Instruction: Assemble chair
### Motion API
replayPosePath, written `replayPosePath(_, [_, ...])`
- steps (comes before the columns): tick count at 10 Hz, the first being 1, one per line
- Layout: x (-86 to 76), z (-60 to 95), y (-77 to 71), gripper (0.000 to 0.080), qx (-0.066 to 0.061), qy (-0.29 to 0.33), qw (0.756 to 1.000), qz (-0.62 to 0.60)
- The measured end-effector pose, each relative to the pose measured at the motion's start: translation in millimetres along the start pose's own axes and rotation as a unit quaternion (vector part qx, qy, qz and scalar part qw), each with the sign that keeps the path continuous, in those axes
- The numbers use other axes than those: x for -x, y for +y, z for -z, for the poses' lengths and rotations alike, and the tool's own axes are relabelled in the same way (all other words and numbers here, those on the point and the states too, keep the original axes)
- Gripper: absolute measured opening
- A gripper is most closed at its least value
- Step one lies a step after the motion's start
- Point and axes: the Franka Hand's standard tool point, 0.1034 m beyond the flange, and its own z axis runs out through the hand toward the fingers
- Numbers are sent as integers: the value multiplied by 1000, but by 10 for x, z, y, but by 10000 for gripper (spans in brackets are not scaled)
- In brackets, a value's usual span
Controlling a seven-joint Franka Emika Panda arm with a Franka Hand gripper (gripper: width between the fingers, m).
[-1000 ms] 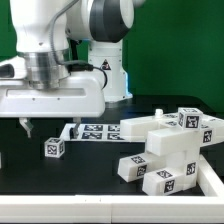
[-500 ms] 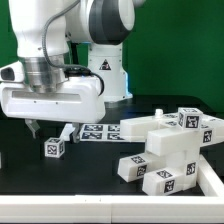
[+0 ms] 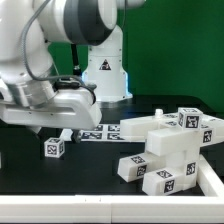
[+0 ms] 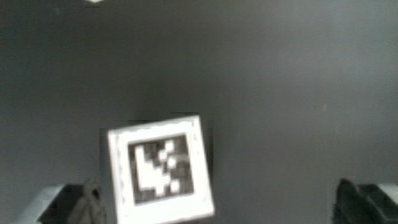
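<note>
Nearest the exterior camera, on the exterior view's right, the chair (image 3: 168, 150) sits as one blocky cluster of tagged white pieces on the black table (image 3: 90, 175), its right side running to the edge of the frame. Well apart from it, toward the exterior view's left, a small loose tagged block (image 3: 53, 147) lies alone on the table. Just above that block hangs the gripper (image 3: 50, 129), which over the last second has tilted from a straight-down pose into a lean over the block. Its fingers (image 4: 64, 203) stand spread wide and hold nothing; the wrist view shows the block's tag between them, not yet touched. That shift suggests the arm is lining up to pick this piece as the next part to join the chair. Farther back, the marker board (image 3: 98, 131) lies flat, partly covered by the arm. The wrist picture is blurred, only the fingertips show, and how many parts the chair cluster holds cannot be told.
</note>
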Motion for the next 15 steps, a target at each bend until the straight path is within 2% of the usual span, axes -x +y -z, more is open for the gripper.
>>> replayPosePath(2, [10, -28, -2, 648, -3, -60, 998, -1])
replayPosePath(3, [53, -24, 23, 648, -7, -111, 994, 1])
replayPosePath(4, [-47, 48, 70, 649, -10, -138, 990, 5])
replayPosePath(5, [-141, 138, 48, 648, -8, -125, 992, 15])
replayPosePath(9, [-108, 79, 43, 648, -8, -128, 992, 14])
replayPosePath(11, [-78, -36, 74, 648, -5, -152, 988, 1])
replayPosePath(12, [-32, -44, 113, 648, -6, -175, 984, -15])
replayPosePath(15, [-38, -54, 115, 648, -5, -180, 983, -19])
